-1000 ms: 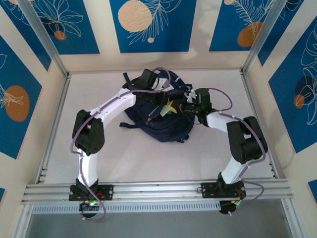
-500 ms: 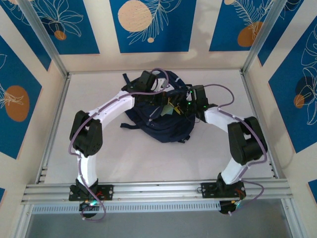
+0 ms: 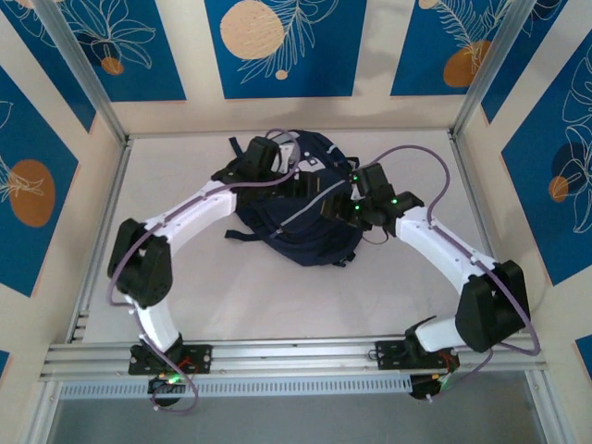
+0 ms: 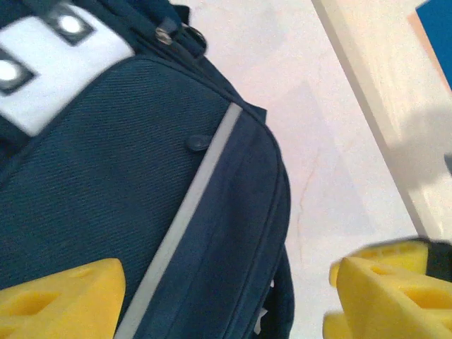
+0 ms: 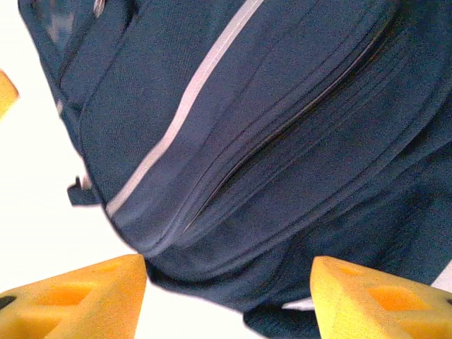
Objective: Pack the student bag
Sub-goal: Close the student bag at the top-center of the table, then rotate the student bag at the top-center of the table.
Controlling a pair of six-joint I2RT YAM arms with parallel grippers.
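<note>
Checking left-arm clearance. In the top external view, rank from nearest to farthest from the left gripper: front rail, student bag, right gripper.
From the left gripper:
1. student bag, directly beneath
2. right gripper, close on the right
3. front rail, far off at the near edge

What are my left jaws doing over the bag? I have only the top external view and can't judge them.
Observer: The left jaws stand open and empty; the grey stripe of the student bag shows between their yellow fingers.
Operator: And the right jaws?
Observer: Open and empty too, facing the bag's fabric; a long zip line runs diagonally across the right wrist view.
Operator: Any landmark by the left arm?
Observer: A light grey patch sits at the upper left of the left wrist view.
</note>
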